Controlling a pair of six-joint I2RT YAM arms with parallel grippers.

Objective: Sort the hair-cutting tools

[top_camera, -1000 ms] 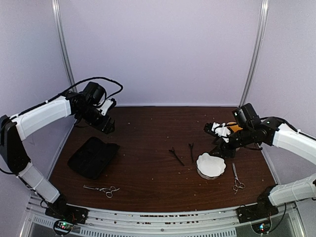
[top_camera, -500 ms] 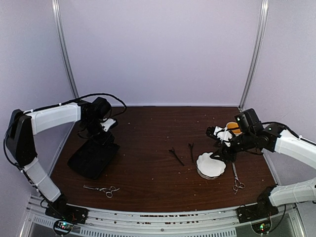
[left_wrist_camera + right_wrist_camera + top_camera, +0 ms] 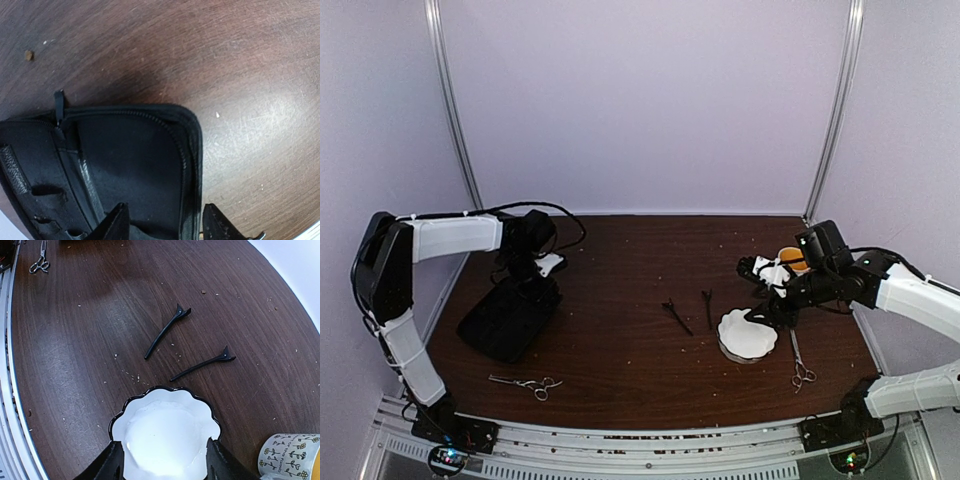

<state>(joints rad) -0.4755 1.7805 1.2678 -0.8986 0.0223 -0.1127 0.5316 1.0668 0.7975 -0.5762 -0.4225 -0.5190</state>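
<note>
All four tools lie loose on the bench (image 3: 620, 260), none sorted yet. The left scissors (image 3: 527, 383) sit by the near edge, just nearer than the case (image 3: 505, 320). The right scissors (image 3: 801, 362) lie just right of the bowl (image 3: 162, 390), apart from it. The left clip (image 3: 165, 332) and right clip (image 3: 200, 367) rest mid-bench, close together, a little left of the bowl and not touching it.

The left gripper (image 3: 165, 222) hangs low over a corner of the open case, jaws spread with the zipped edge between them, clamping nothing. The right gripper (image 3: 165, 460) hovers over the bowl, jaws wide to either side of it, also empty.

The scissors look like thin steel: rigid, light, smooth and lying flat on the wood, so fingers could easily skid off the blades. The safest hold is probably across the pivot or the shanks just ahead of the rings, where the metal is thickest and the balance close. Pinching one ring risks the pair swinging or falling open.

The clips seem lighter still, stiff and narrow, and may flick away if caught off-centre. They are best taken across the middle of the long body, jaws square to its length and pressed right down to the bench.

The case is soft fabric and would likely flop or drag if pulled by one edge
</note>
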